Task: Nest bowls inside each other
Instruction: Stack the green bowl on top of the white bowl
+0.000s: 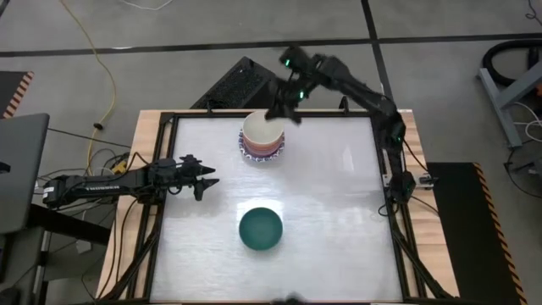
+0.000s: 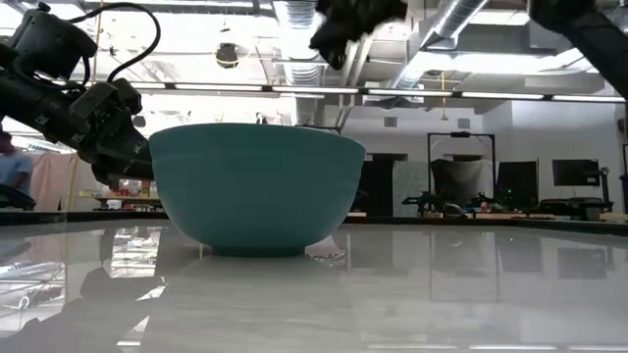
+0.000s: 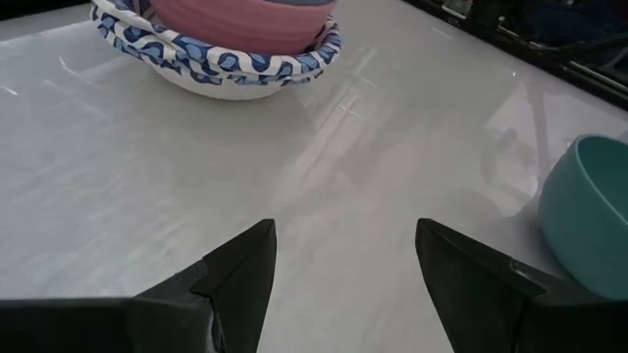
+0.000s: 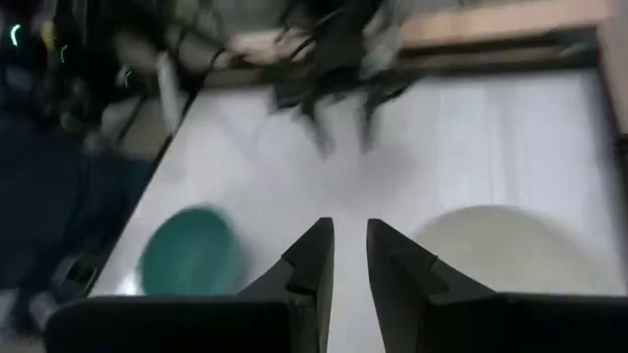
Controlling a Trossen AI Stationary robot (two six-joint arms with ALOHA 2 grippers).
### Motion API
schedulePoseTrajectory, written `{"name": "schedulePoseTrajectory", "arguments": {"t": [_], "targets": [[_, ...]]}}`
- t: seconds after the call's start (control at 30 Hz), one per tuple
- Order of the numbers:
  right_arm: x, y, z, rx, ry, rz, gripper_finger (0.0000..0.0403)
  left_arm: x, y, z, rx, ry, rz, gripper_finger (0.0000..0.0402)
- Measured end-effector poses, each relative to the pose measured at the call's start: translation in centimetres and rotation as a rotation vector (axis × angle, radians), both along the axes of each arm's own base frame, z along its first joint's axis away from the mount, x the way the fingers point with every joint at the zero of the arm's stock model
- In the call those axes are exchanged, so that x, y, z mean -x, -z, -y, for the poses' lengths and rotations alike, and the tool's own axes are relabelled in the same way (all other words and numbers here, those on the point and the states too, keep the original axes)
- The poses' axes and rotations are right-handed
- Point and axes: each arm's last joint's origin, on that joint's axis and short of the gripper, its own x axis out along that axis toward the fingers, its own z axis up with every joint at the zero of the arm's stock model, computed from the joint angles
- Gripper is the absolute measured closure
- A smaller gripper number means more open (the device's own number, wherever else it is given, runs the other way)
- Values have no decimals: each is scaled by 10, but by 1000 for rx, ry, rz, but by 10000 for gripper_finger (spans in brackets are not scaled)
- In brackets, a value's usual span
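A stack of bowls [image 1: 262, 141] stands at the far middle of the table. Blue-patterned white bowls [image 3: 216, 61] are at its bottom, a pink one [image 3: 245, 20] sits inside them, and a cream bowl [image 1: 261, 129] is on top. A dark green bowl [image 1: 260, 229] rests alone on its base near the table's middle, upright. My right gripper [image 4: 350, 230] hangs in the air above the stack's far right side, its fingers a narrow gap apart with nothing between them. My left gripper [image 3: 343, 235] waits open at the table's left, pointing toward the bowls.
A black frame [image 1: 385, 152] borders the white table top. A dark box [image 1: 237, 85] lies beyond the far edge. There is bare table to the right of the bowls and along the near edge. The green bowl [image 2: 257, 186] fills the middle of the low view.
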Motion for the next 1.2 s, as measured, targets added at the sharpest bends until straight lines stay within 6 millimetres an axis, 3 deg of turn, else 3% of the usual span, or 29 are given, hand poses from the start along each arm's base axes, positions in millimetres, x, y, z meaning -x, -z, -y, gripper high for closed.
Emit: {"name": "schedulePoseTrajectory", "arguments": {"t": [0.1,0.3,0.4,0.53,0.77,0.87,1.03,1.2], "targets": [[-8,-5,-45,30,3,-110,317,0,0,0,-6,2,-2,167],[-18,1,-116,174,249,-395,317,0,0,0,-6,3,-2,167],[-29,18,-145,221,304,-526,317,0,0,0,-6,4,-2,167],[-41,45,-181,228,256,-681,310,0,0,0,0,19,-4,167],[-68,102,-242,270,155,-851,250,0,1,1,1,42,-9,167],[-76,120,-251,277,159,-889,218,0,1,1,-17,50,-13,167],[-87,138,-246,302,214,-903,183,0,1,2,-20,65,-16,167],[-96,138,-236,297,256,-823,180,0,1,2,-18,72,-17,167]]}}
